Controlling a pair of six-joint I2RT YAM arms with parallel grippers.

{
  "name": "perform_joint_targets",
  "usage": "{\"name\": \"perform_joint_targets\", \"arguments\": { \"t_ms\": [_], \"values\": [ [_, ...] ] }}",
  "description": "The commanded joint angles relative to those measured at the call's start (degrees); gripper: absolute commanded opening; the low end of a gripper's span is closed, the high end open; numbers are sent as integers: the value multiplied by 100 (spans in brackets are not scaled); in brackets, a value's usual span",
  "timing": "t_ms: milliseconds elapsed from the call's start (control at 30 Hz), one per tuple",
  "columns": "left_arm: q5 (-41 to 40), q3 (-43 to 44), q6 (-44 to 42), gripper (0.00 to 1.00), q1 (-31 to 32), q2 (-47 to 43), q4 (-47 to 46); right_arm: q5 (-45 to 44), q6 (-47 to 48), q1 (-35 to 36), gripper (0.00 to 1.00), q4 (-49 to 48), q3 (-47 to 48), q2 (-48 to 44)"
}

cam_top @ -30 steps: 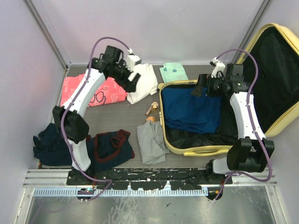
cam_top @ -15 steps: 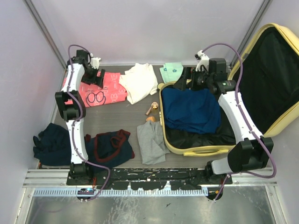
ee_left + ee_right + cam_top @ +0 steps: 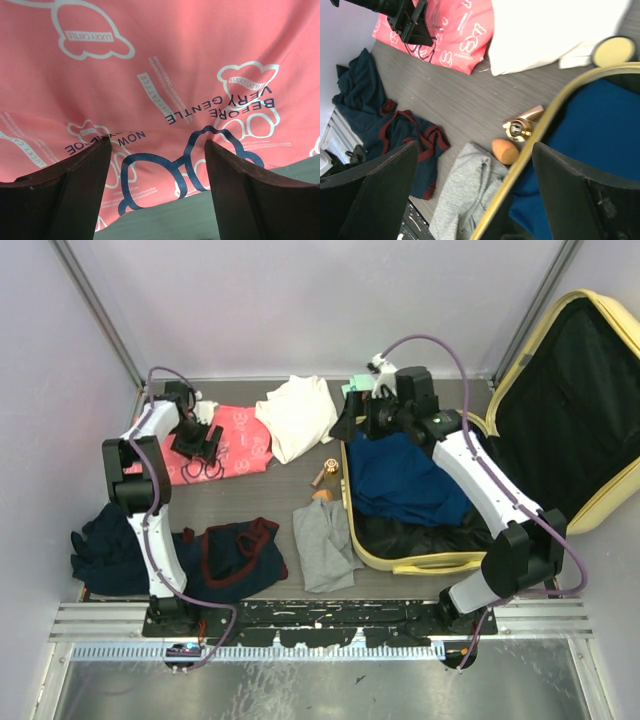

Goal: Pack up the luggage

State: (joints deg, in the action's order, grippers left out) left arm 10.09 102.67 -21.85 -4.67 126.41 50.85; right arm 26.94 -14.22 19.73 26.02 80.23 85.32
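Observation:
The luggage (image 3: pixel 400 565) lies open at the right, pale yellow, its lid (image 3: pixel 570 390) propped back and a blue garment (image 3: pixel 405 480) in its black-lined base. My right gripper (image 3: pixel 350 425) hangs open over the back left corner. In the right wrist view its fingers (image 3: pixel 475 147) straddle the yellow rim (image 3: pixel 540 125) and hold nothing. At the far left my left gripper (image 3: pixel 203 445) is down on a pink printed garment (image 3: pixel 235 445). Its fingers (image 3: pixel 156 150) stand apart over the pink garment's (image 3: pixel 165 65) near edge, and nothing is pinched.
A white garment (image 3: pixel 300 415) and mint packets (image 3: pixel 360 390) lie at the back. A gold bottle (image 3: pixel 325 472), an orange sponge (image 3: pixel 322 496) and a grey cloth (image 3: pixel 322 545) sit beside the luggage. A navy garment with red trim (image 3: pixel 240 550) and a dark navy one (image 3: pixel 100 545) lie near the front left.
My left arm swung from the white garment to the pink one and came down on it, its jaws narrowing slightly. My right arm moved left and back over the luggage's corner.

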Motion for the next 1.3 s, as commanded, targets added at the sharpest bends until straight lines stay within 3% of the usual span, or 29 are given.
{"name": "perform_joint_targets", "arguments": {
  "t_ms": [0,233,467,633,833,933,967,1267],
  "values": [
    [161,-1069,-124,75,-151,-566,239,-305,-280,588,100,-525,285,193],
    [630,-2081,-321,74,-282,-1605,513,-855,-851,1459,99,-860,596,905],
    [1286,-1658,273,81,-391,-2331,495,-1384,-1637,2055,100,-915,1485,1989],
    [953,-1557,703,84,-512,-2580,216,-2220,-2057,2519,100,-708,2408,2867],
    [1161,-1015,843,87,-1391,-2114,524,-2835,-2448,2792,100,-638,2778,3592],
    [1403,-599,693,93,-1896,-1792,754,-2971,-2524,2841,100,-635,2859,3905],
    [1423,-477,648,100,-2004,-1686,793,-2970,-2541,2850,100,-676,2894,4007],
    [1380,422,565,98,-2652,-701,1015,-2931,-2359,2879,100,-860,3270,4851]
  ]
}}
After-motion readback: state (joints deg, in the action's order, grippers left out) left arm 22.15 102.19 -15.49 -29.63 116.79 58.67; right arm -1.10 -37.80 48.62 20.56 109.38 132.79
